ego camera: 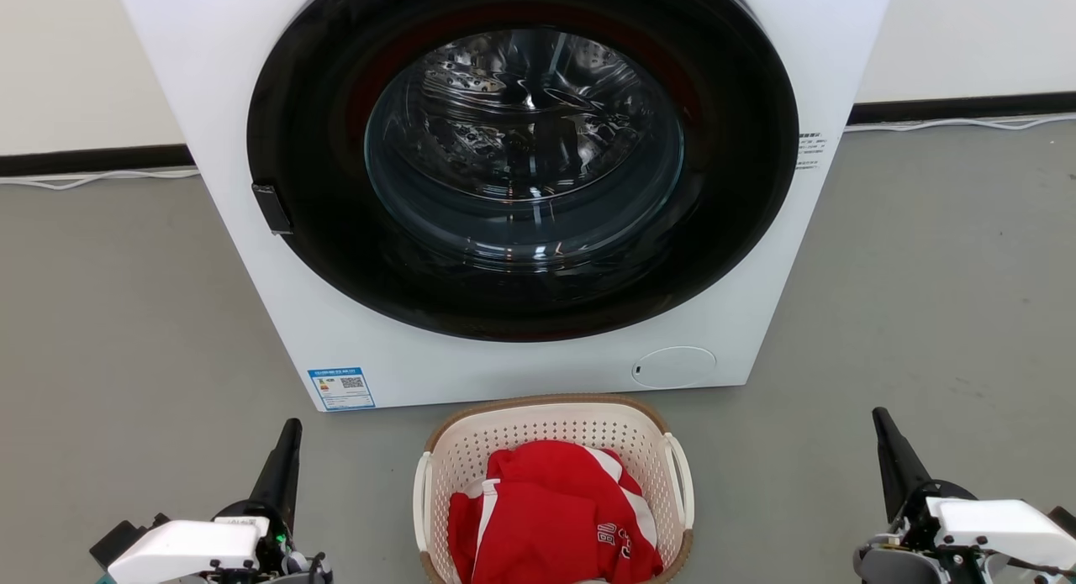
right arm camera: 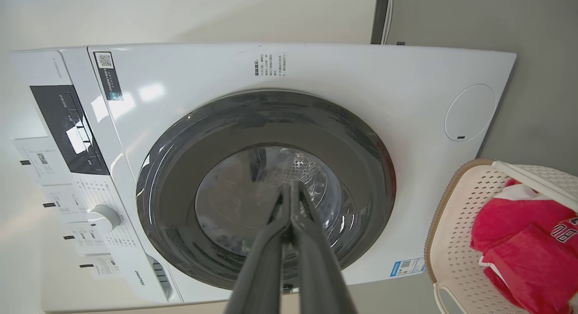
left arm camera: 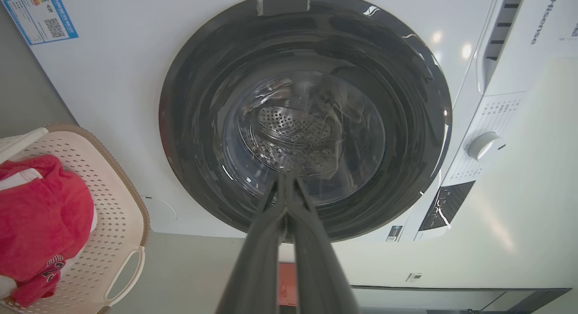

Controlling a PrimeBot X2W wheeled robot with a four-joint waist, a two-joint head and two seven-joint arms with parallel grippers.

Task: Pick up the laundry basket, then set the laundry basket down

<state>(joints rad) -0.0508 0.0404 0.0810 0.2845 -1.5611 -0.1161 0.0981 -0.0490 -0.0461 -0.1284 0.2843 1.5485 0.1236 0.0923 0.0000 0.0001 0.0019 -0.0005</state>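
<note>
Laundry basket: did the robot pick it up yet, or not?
Nothing looks done yet: the laundry basket sits on the floor before the washing machine, red clothes inside. Nothing is in hand: the left gripper and right gripper are shut and empty, one each side of the basket, apart from it. Left to do: grasp it, lift it, set it down.

Our left gripper [ego camera: 290,433], at seven o'clock in the head view, and our right gripper [ego camera: 881,420], at five o'clock, each end in two long dark grey fingers [left arm camera: 257,260] that taper to a fine point. Behind each sits a white boxy wrist cover [ego camera: 189,549] on a black round mount [ego camera: 946,490], with thin dark cables [ego camera: 1042,569] beside it.
</note>
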